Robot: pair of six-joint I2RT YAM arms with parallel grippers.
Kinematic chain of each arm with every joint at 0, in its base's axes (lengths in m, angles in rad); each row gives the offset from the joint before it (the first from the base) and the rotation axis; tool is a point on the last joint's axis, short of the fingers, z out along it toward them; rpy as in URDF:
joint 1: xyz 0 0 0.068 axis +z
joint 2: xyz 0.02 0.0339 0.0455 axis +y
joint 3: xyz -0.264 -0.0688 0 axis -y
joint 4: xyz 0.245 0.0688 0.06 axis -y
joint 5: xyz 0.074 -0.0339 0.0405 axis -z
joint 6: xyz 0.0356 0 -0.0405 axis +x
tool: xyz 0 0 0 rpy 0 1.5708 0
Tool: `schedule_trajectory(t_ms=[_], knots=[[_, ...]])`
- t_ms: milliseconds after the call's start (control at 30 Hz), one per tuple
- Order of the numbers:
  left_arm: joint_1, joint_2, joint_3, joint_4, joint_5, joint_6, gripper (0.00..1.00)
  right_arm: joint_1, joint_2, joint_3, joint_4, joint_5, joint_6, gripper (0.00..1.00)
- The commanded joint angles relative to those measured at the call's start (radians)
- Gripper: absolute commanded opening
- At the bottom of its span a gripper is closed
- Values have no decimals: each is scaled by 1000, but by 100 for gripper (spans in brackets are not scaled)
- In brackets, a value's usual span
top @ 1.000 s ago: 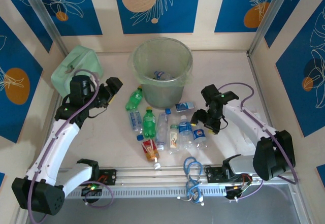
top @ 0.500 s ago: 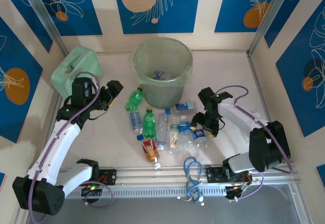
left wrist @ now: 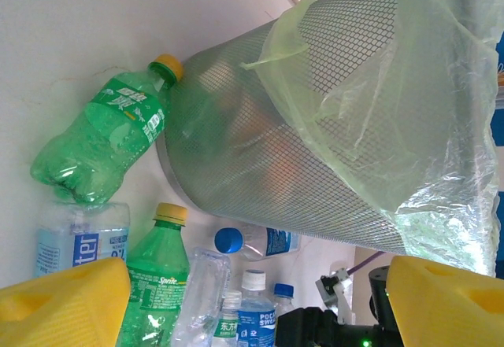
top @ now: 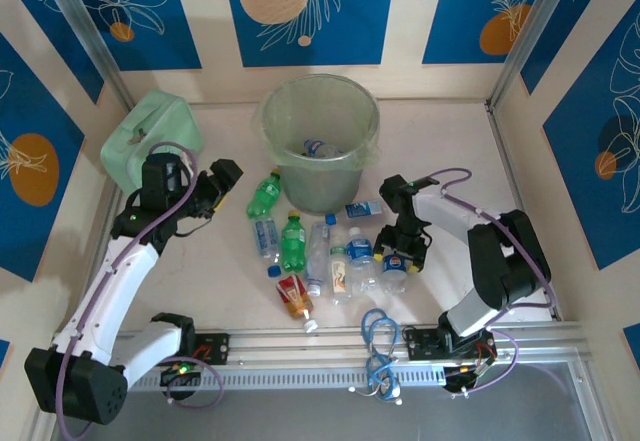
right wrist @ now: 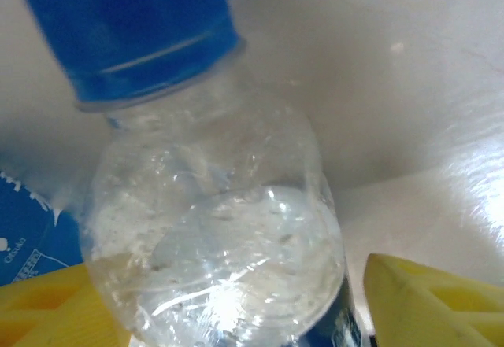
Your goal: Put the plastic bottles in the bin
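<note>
Several plastic bottles lie in a cluster in front of the bin (top: pixel 320 183), which holds at least one more. Among them are a green one (top: pixel 264 194) against the bin's foot, another green one (top: pixel 293 242), and a red-labelled one (top: pixel 293 294). My right gripper (top: pixel 398 251) is down over a clear bottle with a blue cap (right wrist: pixel 213 229). Its yellow fingers (right wrist: pixel 429 304) flank the bottle, and a gap shows on the right side. My left gripper (top: pixel 215 186) hangs open and empty left of the bin (left wrist: pixel 315 127), facing the green bottle (left wrist: pixel 98 138).
A mint-green soft case (top: pixel 150 136) sits at the back left, just behind the left arm. Blue cable loops (top: pixel 378 346) hang over the metal rail at the front edge. Walls close in the table on three sides.
The right arm has swung left and down onto the right end of the bottle cluster, its jaws narrowing around the blue-capped bottle. The left arm has barely moved.
</note>
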Motion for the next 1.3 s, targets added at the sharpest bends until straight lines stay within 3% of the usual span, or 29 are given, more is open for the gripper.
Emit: schedule_trajectory(t_ms=[0,367,733,967,1100,1267], knots=[[9,-18,-11,2,-7,5,85,3,25,23,-11,36,15,71],[9,-19,4,-3,-12,11,85,-26,22,21,16,44,12,58],[9,-29,127,-8,-17,53,86,-101,-319,93,3,-1,-4,57],[-6,-36,156,268,143,-15,87,-123,-528,271,121,-164,57,58],[-83,0,196,378,210,4,89,-121,-528,400,233,-260,120,58],[-249,50,283,346,195,147,92,-95,-476,534,341,-332,170,59]])
